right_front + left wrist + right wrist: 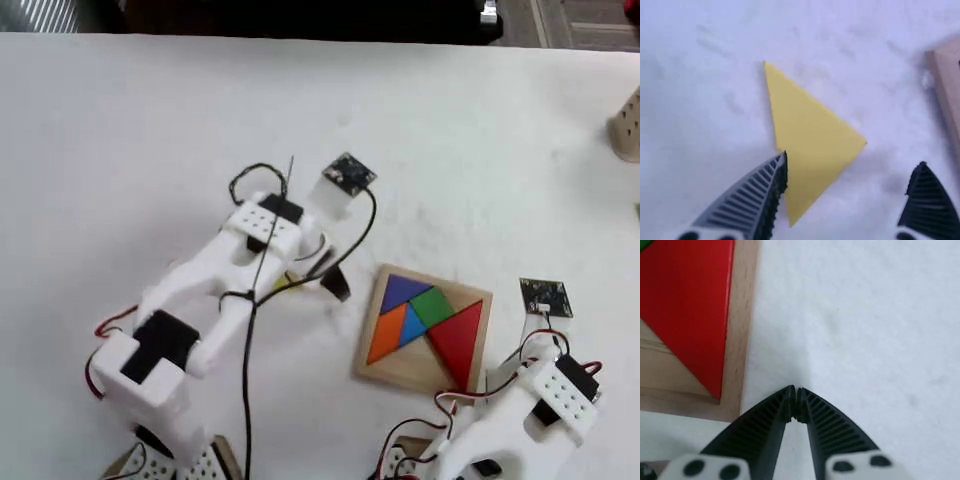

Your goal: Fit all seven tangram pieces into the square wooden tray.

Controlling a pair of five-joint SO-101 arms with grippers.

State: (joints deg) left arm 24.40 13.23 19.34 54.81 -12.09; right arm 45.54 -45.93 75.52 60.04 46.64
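While the yellow triangle (810, 145) lies flat on the desk (150, 120), near the left side of the tray (398, 372), the left gripper (852, 165) hangs released over it, jaws apart: one at the triangle's edge, the other clear of it on the tray side. The left arm (215, 275) stretches low toward the tray. The right gripper (796, 396) is clenched on nothing, above bare desk just beside the tray corner holding the red triangle (690, 305); the right arm (530, 410) sits folded at the desk's near edge.
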